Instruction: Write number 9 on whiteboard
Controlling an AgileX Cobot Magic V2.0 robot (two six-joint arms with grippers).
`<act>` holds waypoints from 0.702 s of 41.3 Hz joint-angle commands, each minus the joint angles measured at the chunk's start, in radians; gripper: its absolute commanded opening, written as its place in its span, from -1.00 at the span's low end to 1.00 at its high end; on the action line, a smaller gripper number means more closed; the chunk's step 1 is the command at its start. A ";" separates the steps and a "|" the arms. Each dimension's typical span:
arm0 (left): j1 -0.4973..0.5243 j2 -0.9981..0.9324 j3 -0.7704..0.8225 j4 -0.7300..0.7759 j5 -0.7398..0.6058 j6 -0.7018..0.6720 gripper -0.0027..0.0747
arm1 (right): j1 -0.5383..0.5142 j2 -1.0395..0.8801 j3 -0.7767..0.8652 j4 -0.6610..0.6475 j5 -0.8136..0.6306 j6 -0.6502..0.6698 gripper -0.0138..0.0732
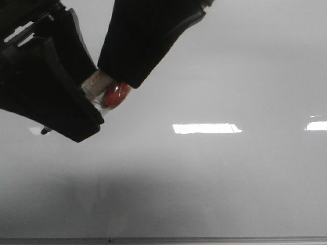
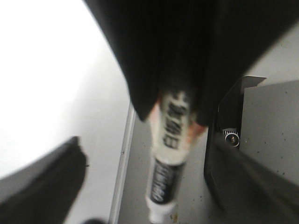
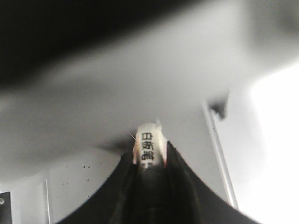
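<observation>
Front view: both end effectors clamp marker above blank whiteboard, near left edge. Marker light, stiff, slick; hold mid-barrel.

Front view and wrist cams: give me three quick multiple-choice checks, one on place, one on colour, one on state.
1. Where in the front view is the marker?
A upper left
B lower right
C centre
2. Its rounded end is:
A blue
B red
C green
3. The marker is:
A lying loose
B gripped
C standing in a tray

1 A: it sits upper left between the black arms.
2 B: the end shows red.
3 B: the right wrist view shows the right gripper closed around it.
</observation>
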 commanded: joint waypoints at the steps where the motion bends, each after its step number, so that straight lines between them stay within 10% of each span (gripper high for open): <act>1: 0.011 -0.032 -0.032 -0.026 -0.064 -0.080 0.86 | -0.058 -0.050 -0.015 0.032 -0.023 -0.013 -0.84; 9: 0.154 -0.113 -0.004 0.004 -0.044 -0.190 0.57 | -0.260 -0.139 0.123 0.095 -0.116 -0.014 -0.84; 22: 0.407 -0.452 0.281 -0.201 -0.227 -0.196 -0.92 | -0.305 -0.133 0.220 0.313 -0.583 -0.014 -0.84; 29: 0.407 -0.522 0.296 -0.209 -0.243 -0.196 -0.98 | -0.305 -0.063 0.194 0.315 -0.660 -0.014 -0.84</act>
